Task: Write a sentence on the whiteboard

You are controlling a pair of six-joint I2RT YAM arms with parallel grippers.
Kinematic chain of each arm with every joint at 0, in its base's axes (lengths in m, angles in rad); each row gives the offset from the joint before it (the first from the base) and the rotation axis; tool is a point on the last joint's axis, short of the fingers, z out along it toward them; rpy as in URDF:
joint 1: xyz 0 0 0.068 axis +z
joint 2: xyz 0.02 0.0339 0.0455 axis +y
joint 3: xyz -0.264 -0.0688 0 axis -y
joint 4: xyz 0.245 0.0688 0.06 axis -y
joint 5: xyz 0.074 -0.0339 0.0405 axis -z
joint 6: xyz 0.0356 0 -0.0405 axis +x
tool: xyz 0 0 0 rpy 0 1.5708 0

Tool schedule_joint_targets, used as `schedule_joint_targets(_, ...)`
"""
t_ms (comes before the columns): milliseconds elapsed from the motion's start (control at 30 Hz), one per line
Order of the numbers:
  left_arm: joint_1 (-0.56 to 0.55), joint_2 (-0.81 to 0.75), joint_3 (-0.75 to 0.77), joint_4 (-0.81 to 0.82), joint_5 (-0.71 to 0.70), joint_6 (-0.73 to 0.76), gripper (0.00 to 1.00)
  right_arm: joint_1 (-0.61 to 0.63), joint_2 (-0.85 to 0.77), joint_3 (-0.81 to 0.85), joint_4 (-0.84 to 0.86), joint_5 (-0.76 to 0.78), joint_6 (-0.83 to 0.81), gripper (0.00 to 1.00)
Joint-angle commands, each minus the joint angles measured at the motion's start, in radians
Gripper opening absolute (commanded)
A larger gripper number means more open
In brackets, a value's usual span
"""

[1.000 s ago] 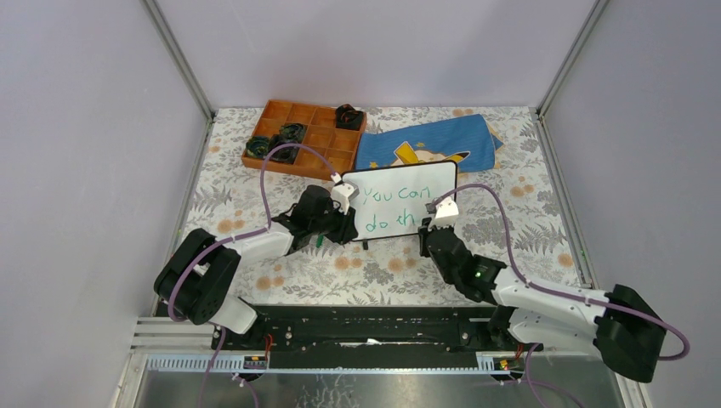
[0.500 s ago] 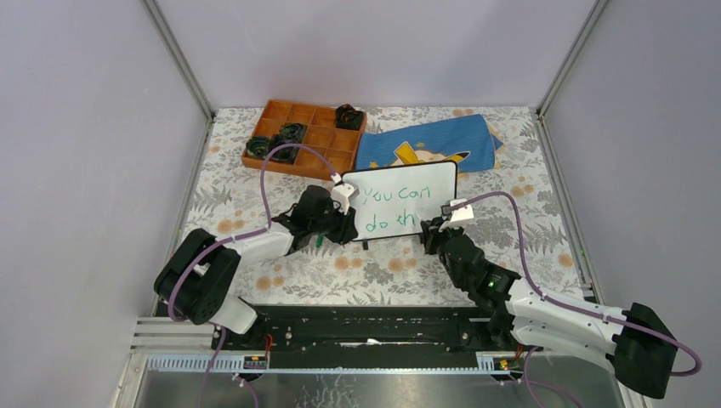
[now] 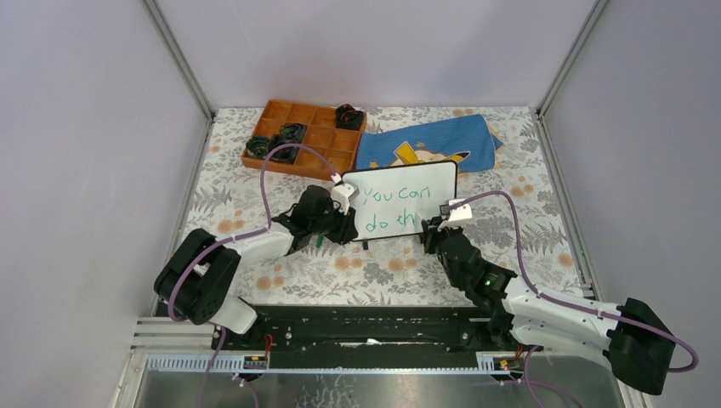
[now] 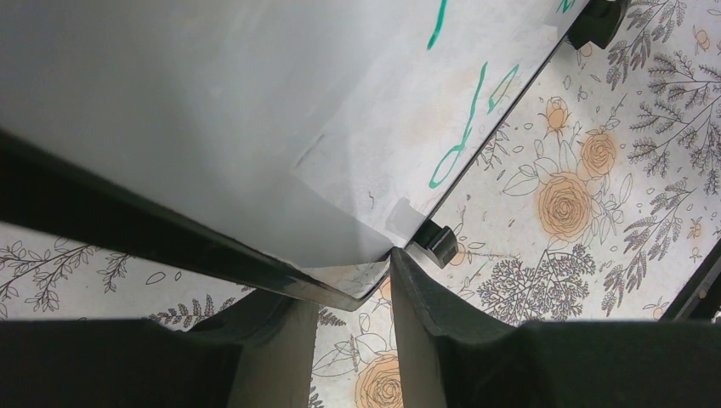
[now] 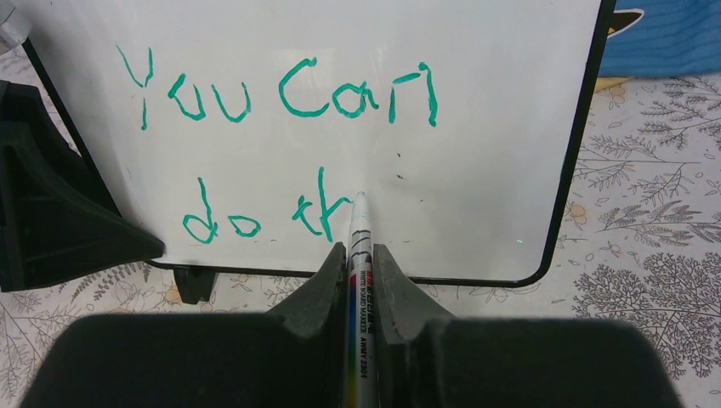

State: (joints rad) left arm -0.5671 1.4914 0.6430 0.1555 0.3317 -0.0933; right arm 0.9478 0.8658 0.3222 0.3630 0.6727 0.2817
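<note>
Right wrist view: the right gripper [image 5: 359, 255] is clamped narrow on a marker [image 5: 360, 228]. The marker's long axis runs straight up the frame centre, with its tip at the whiteboard [image 5: 485, 153] just right of the "h"; contact cannot be confirmed. The sentence [image 5: 281, 98] reads "You can / do th". Blank surface for the remaining letters lies to the right of the tip. Left wrist view: the left gripper [image 4: 374, 276] is closed on the board's frame edge, steadying it.
</note>
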Motion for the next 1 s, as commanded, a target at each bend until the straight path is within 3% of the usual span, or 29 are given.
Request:
schedule_joint_targets(0,-0.013,0.004,0.012,-0.02,-0.015,0.027,0.41,-0.006,0.009,0.017,0.069,0.038,0.008,0.0)
schedule_joint_targets(967,-0.011,0.009,0.012,-0.02,-0.016,0.024,0.4,-0.062,0.099,0.031,0.112,0.024,0.026,0.0)
